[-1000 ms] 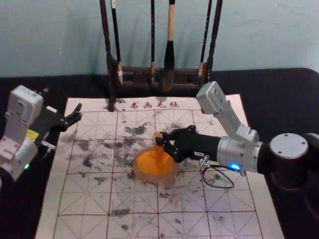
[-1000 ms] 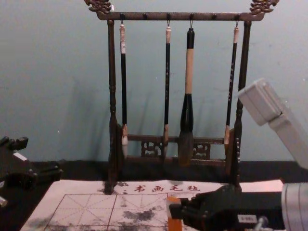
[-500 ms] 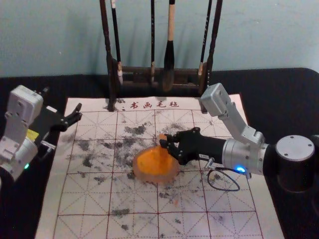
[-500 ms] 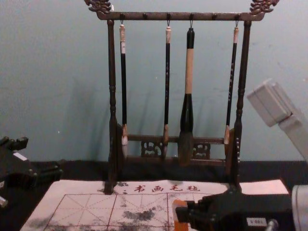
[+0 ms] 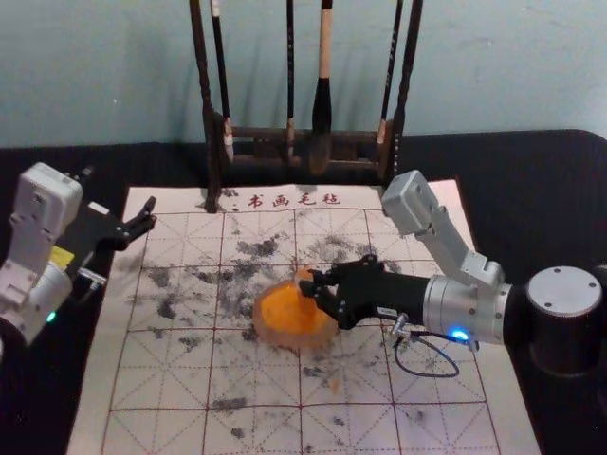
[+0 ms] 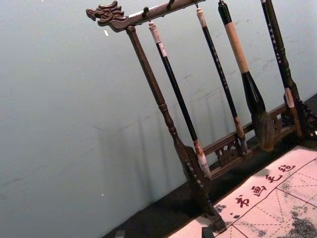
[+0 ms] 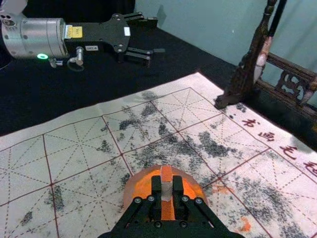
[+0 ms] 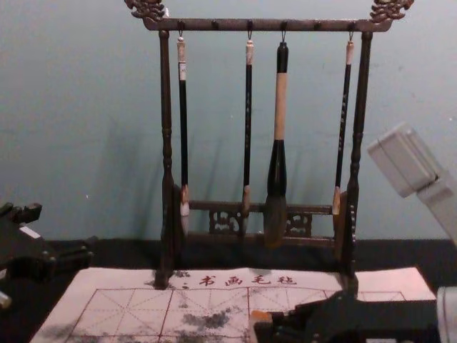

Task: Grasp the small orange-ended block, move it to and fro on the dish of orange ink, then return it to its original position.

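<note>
In the head view my right gripper reaches in over the dish of orange ink, shut on the small block. Seen in the right wrist view, the block stands upright between the fingertips of the right gripper, pale in the middle with orange above and below. Behind it lies the dish; whether the block touches the ink cannot be told. In the chest view the block's orange top shows at the fingertips. My left gripper is parked open at the left; its left wrist view shows the left gripper empty.
A dark wooden rack with several hanging brushes stands behind the mat, the thick brush among them. The ink-stained white mat with its red grid lies under the dish, on a black table surface.
With the block held, my right gripper first shifted right over the dish, then came closer to me and slightly back to the left. The left arm and the dish have not visibly moved.
</note>
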Available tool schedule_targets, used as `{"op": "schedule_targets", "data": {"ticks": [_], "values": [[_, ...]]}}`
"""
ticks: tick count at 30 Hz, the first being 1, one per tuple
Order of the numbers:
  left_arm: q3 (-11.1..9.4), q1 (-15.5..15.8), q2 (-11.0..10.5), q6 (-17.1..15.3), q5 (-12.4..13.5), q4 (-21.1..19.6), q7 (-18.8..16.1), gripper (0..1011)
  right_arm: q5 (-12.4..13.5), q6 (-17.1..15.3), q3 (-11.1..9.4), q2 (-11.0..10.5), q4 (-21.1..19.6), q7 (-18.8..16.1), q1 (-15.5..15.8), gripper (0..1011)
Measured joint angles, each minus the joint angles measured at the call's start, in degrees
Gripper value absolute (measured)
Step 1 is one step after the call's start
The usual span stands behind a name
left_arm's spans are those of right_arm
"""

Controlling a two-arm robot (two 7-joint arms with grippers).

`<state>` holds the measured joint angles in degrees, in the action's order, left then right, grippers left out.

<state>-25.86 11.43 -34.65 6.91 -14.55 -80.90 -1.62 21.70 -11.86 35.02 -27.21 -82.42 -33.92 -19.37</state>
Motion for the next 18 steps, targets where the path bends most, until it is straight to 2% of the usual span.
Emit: {"op": "schedule_targets", "data": {"ticks": [18], "values": [[0.00, 0.00, 0.00, 0.00, 0.01, 0.00, 0.00, 1001, -0.17, 0.12, 1.90, 1.76, 1.47, -0.68, -1.48, 106]]}}
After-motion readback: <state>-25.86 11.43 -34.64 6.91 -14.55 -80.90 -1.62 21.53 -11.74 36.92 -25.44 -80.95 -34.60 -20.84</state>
